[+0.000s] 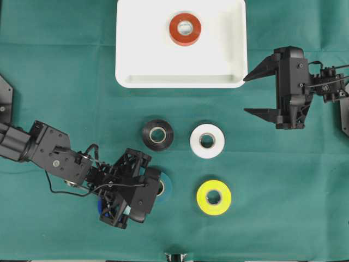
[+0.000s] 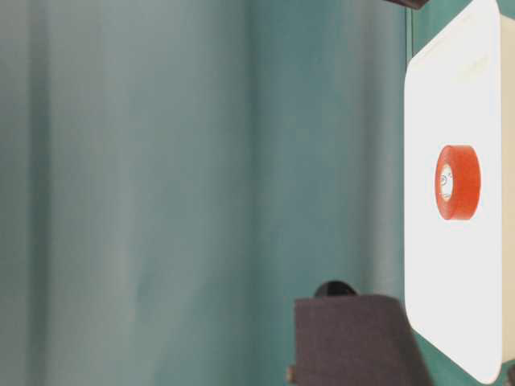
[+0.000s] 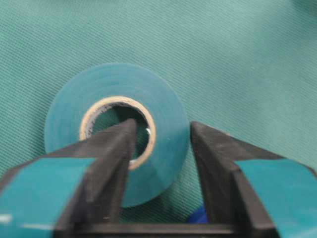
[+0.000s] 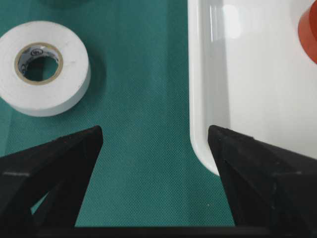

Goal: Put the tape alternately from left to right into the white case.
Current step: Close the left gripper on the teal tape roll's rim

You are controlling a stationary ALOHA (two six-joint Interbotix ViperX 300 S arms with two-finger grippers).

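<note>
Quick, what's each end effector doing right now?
Left end effector: open over the teal tape roll, one finger in its core.
Right end effector: open, holding nothing.

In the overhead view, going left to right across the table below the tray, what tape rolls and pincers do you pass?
Left pincer open over the teal roll → black roll → white roll, with the yellow roll nearer the bottom edge → right pincer, open and empty.

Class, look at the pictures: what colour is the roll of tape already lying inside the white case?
Red-orange tape roll, lying in the white case; the overhead view shows it best.
</note>
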